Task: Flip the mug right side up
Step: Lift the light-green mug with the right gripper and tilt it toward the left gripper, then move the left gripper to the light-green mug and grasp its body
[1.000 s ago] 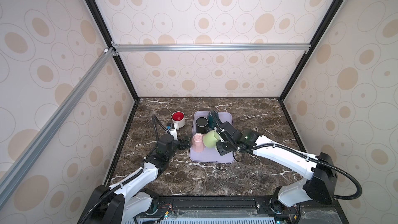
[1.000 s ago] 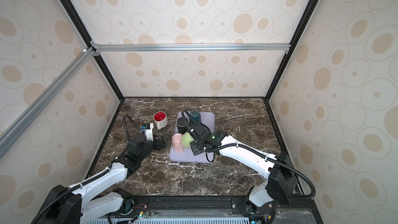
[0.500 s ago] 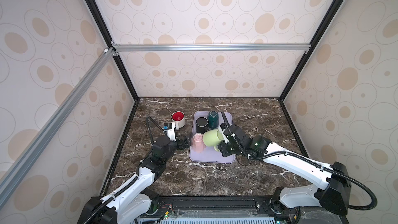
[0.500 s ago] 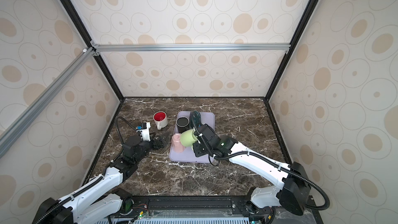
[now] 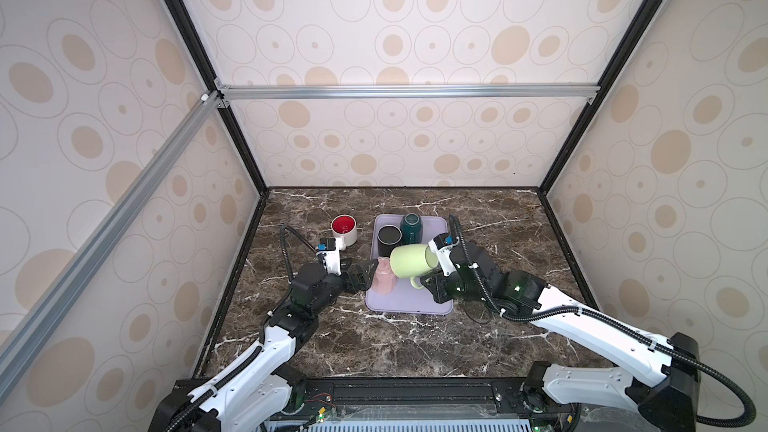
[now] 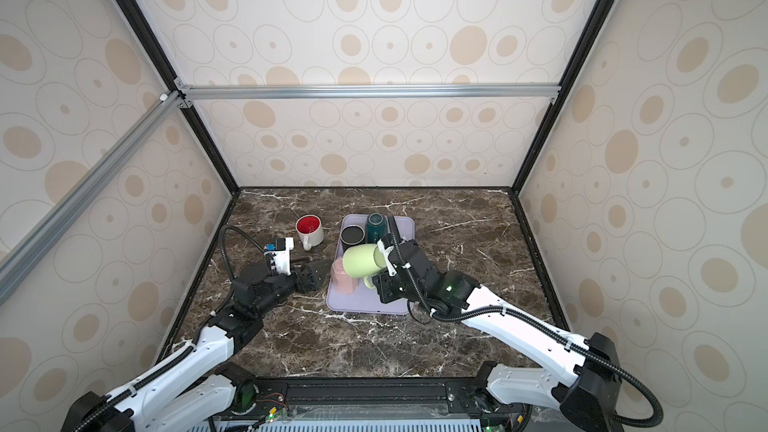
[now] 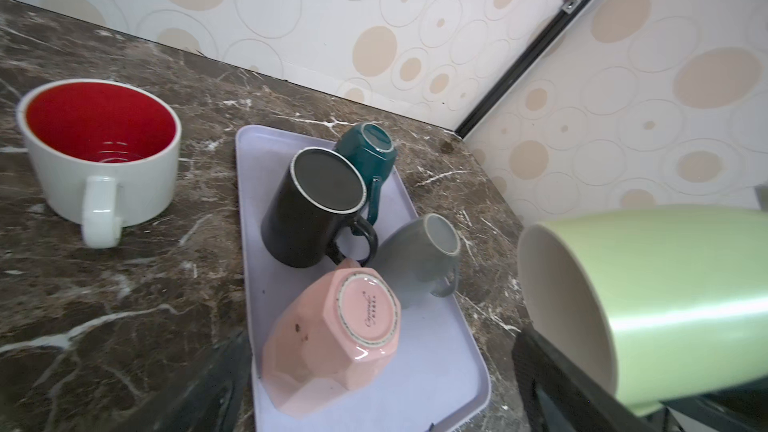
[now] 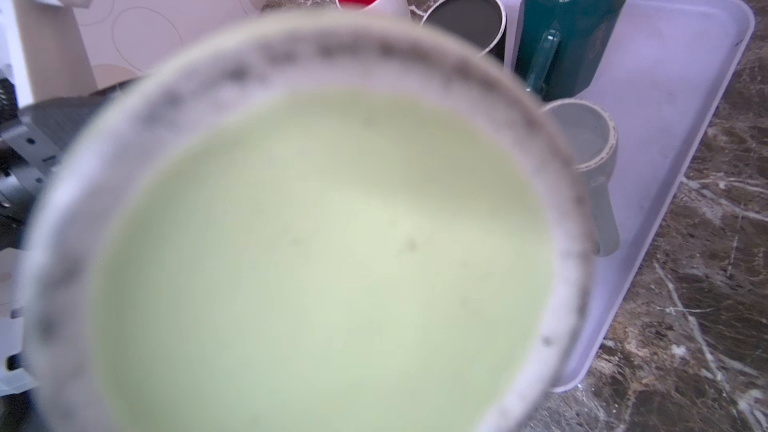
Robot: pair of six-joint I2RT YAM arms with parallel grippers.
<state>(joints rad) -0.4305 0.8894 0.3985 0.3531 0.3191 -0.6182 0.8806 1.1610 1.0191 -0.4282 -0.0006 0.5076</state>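
A light green mug (image 5: pixel 411 261) (image 6: pixel 360 261) hangs on its side above the lilac tray (image 5: pixel 415 307), its mouth facing the left arm. My right gripper (image 5: pixel 428 282) is shut on it at the handle. In the right wrist view the mug's base (image 8: pixel 324 251) fills the picture and hides the jaws. In the left wrist view the green mug (image 7: pixel 665 305) shows its beige inside. My left gripper (image 5: pixel 365 274) stands open beside the tray's left edge, empty, its fingers (image 7: pixel 224 371) above and to the left of an upside-down pink mug (image 7: pixel 332 338).
Upside down on the tray (image 7: pixel 440 367) stand a black mug (image 5: pixel 389 236), a teal mug (image 5: pixel 411 226) and a grey mug (image 7: pixel 419 259). A white mug with a red inside (image 5: pixel 344 228) stands upright on the marble table, left of the tray. Patterned walls close in three sides.
The right gripper has raised the green mug higher above the tray. The left gripper has crept right, up to the pink mug.
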